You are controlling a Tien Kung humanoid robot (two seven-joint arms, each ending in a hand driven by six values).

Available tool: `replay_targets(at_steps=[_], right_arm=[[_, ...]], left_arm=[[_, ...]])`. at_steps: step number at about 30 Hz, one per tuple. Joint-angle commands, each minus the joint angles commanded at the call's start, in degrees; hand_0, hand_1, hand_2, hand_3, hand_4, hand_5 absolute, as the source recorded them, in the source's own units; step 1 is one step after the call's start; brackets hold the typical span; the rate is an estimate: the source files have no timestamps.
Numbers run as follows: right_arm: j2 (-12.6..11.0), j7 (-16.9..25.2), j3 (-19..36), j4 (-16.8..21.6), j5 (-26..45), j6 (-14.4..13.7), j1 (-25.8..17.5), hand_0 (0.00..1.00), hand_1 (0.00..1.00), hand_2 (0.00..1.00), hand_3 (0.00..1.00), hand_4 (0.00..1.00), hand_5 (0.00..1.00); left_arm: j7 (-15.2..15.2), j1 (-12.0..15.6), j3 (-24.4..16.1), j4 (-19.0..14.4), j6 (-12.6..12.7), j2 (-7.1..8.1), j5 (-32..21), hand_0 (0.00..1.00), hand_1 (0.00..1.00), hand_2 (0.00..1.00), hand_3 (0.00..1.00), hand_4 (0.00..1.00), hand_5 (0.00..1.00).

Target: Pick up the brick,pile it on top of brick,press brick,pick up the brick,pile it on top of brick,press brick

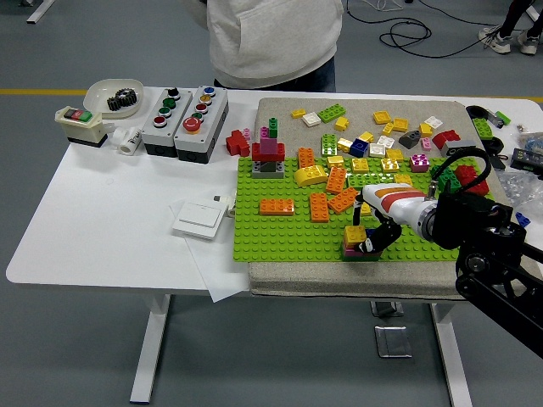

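1. The right hand [379, 231] reaches over the green baseplate [280, 233], black fingers curled down on the yellow brick [355, 235].
2. That brick sits atop a magenta brick [356, 251], near the baseplate's front edge.
3. Loose bricks [386, 136] lie scattered behind.

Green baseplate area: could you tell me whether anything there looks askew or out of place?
Mostly loose clutter. One orange brick lies diagonally instead of square to the green baseplate, beside straighter ones.

Baseplate near-left: bare green baseplate [280, 237], open to a hand.
Baseplate middle: orange bricks [327, 191] crowd it.
Far mat: loose bricks [382, 127] scattered thick.
Far-left corner: brick tower [269, 153] stands upright.
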Motion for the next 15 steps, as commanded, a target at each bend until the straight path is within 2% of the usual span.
replay_targets(at_steps=[15], right_arm=[[-0.38,-0.05,0.3,-0.08,0.22,0.09,-0.61,0.002,0.002,0.02,0.249,0.665,0.132]], left_arm=[[0.03,-0.04,0.07,-0.05,-0.01,-0.02,-0.06,0.7,0.728,0.746,0.595,0.691,0.665]])
